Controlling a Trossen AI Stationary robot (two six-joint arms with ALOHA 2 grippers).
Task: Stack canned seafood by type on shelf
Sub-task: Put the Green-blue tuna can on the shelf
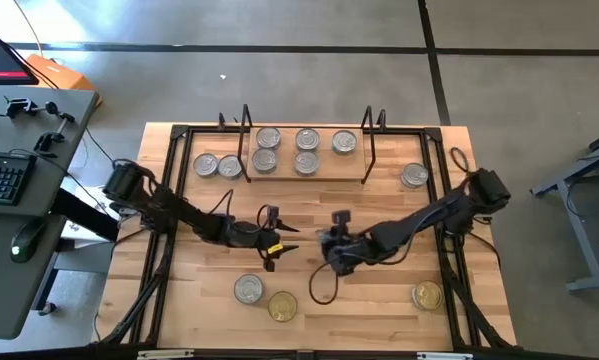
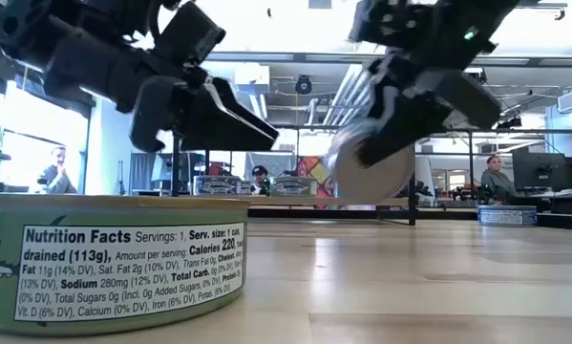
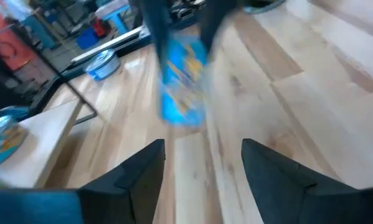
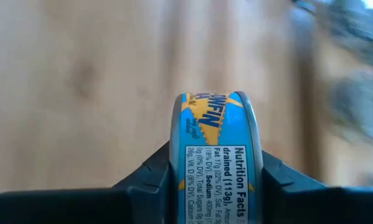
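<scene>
Evidently a blue tin [image 4: 216, 158] stands on edge between the right gripper's [image 4: 216, 186] fingers, pinched across its flat faces above mid-table. Just beside it, the left gripper [image 3: 202, 168] hangs with fingers wide and empty. Five tins sit on the shelf [image 1: 354, 172]; others lie around the table [image 1: 379, 300]. This looks like a handover; next, carry the tin to matching ones.
</scene>
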